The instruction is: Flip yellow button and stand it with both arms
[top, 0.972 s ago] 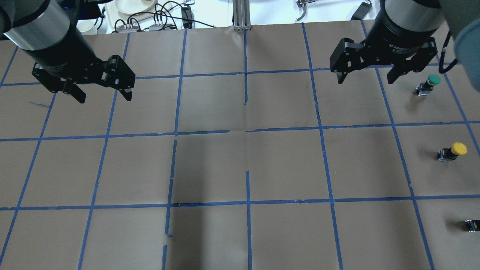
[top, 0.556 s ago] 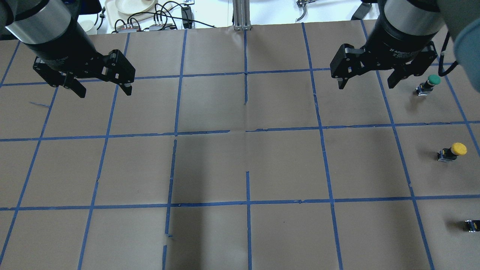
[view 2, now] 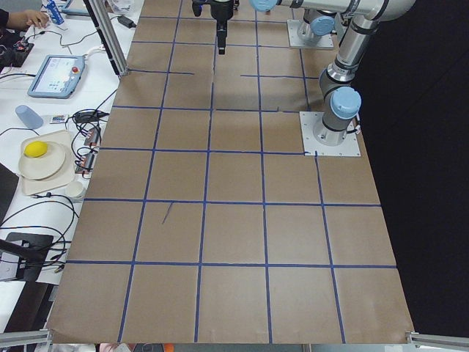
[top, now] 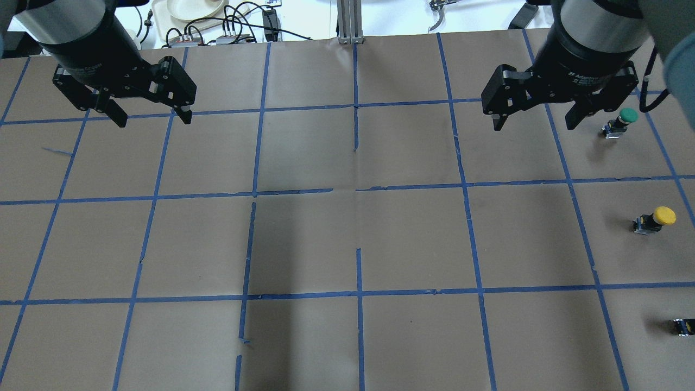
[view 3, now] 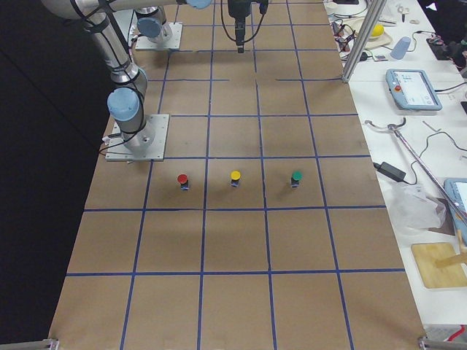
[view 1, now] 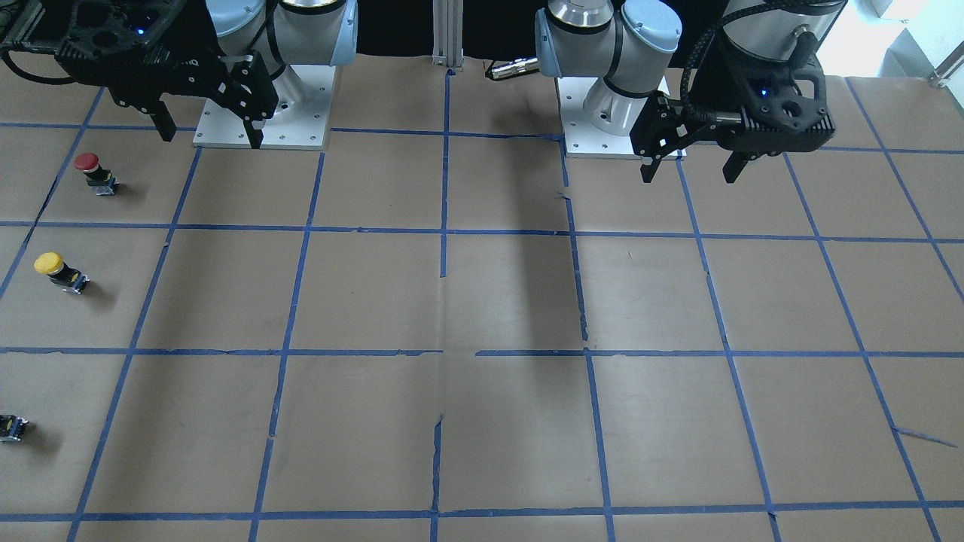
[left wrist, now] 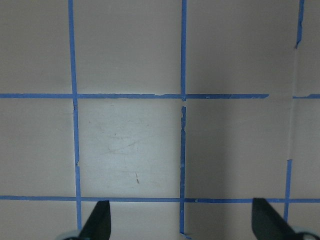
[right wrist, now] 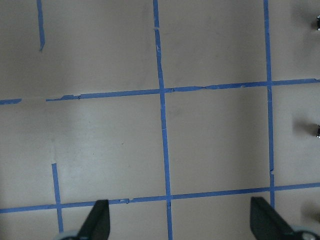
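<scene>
The yellow button (top: 657, 219) is at the table's right side, with its yellow cap over a black body; it seems to stand cap up. It also shows in the front-facing view (view 1: 59, 271) and the exterior right view (view 3: 235, 177). My right gripper (top: 535, 125) hangs open and empty above the table, well short of the button; it also shows in the front-facing view (view 1: 210, 139). My left gripper (top: 153, 118) is open and empty at the far left (view 1: 689, 178). Both wrist views show spread fingertips over brown paper, the right one also dark edges of buttons at its right edge.
A green-capped button (top: 621, 120) stands just right of my right gripper. A red-capped button (view 1: 94, 172) stands nearer the robot. A small black piece (top: 683, 326) sits at the view's right edge. Cables and a plate (top: 195, 8) lie beyond the table's far edge.
My left gripper has drawn back towards the far left corner. My right gripper has shifted only slightly. Both stay open, and the buttons have not moved.
</scene>
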